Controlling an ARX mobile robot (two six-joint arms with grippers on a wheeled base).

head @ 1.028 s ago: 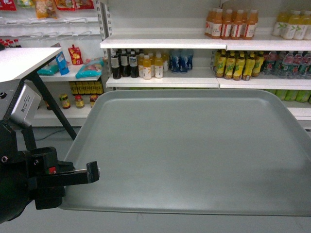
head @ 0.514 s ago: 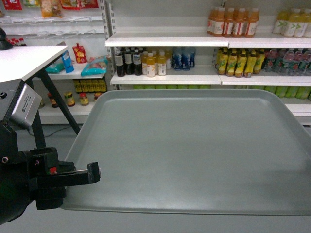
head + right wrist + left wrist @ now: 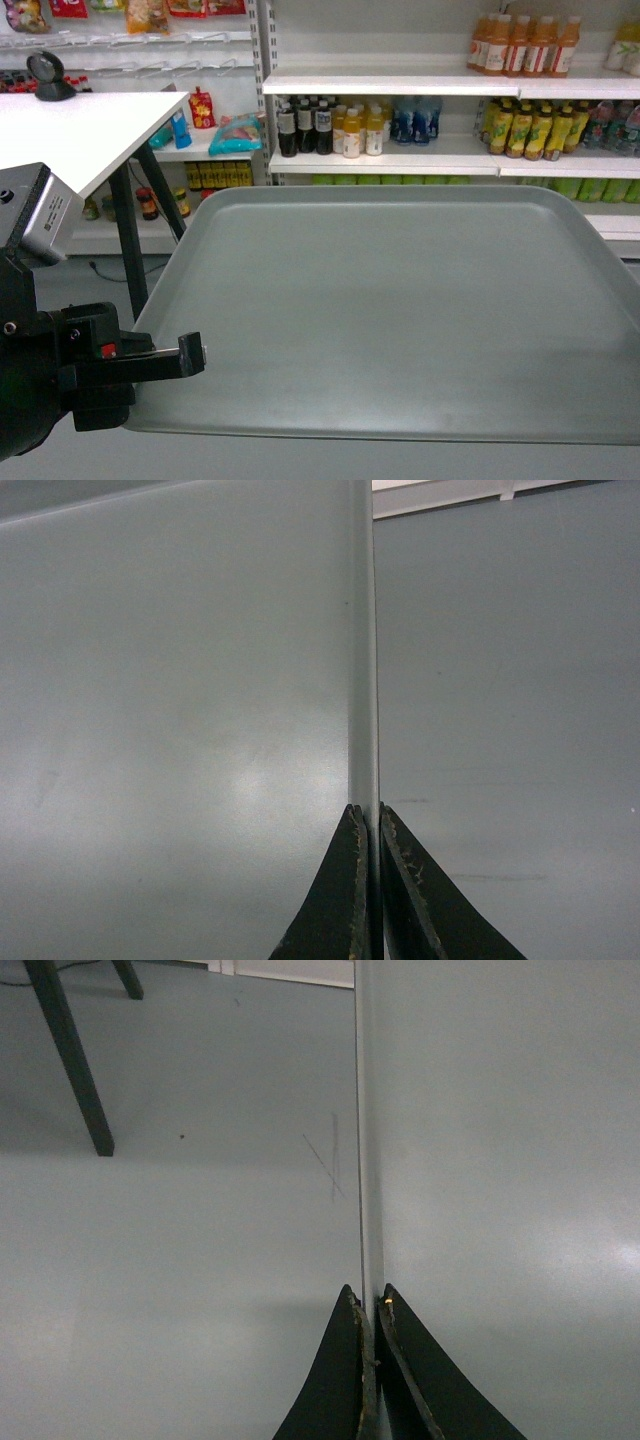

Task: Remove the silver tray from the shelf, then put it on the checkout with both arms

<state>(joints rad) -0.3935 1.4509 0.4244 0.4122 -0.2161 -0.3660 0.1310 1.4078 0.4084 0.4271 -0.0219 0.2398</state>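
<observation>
In the head view, the tray [image 3: 390, 310] is being carried level in the air in front of the robot, off the shelf [image 3: 400, 160] that is standing far behind it with its rows of bottles [image 3: 340, 130]. The left gripper [image 3: 190, 355] is clamping the tray's near left edge. The right gripper is lying outside this view. The checkout [image 3: 70, 130], a white counter on dark legs, is showing at the far left, well apart from the tray. By my judgement the lift-off step is done and the carry is in hand; the next move calls for bringing the tray over that counter, keeping both arms level, and lowering it flat. The tray is looking matte grey-green, plain, with rounded corners and a low raised rim.

In the left wrist view, the left gripper [image 3: 372, 1305] is pinching the tray's [image 3: 500, 1160] thin edge between closed fingers, with grey floor [image 3: 180, 1210] and a dark table leg [image 3: 70, 1060] below.

In the right wrist view, the right gripper [image 3: 368, 820] is likewise clenching the tray's [image 3: 180, 730] opposite edge, fingers pressing on the rim.
</observation>
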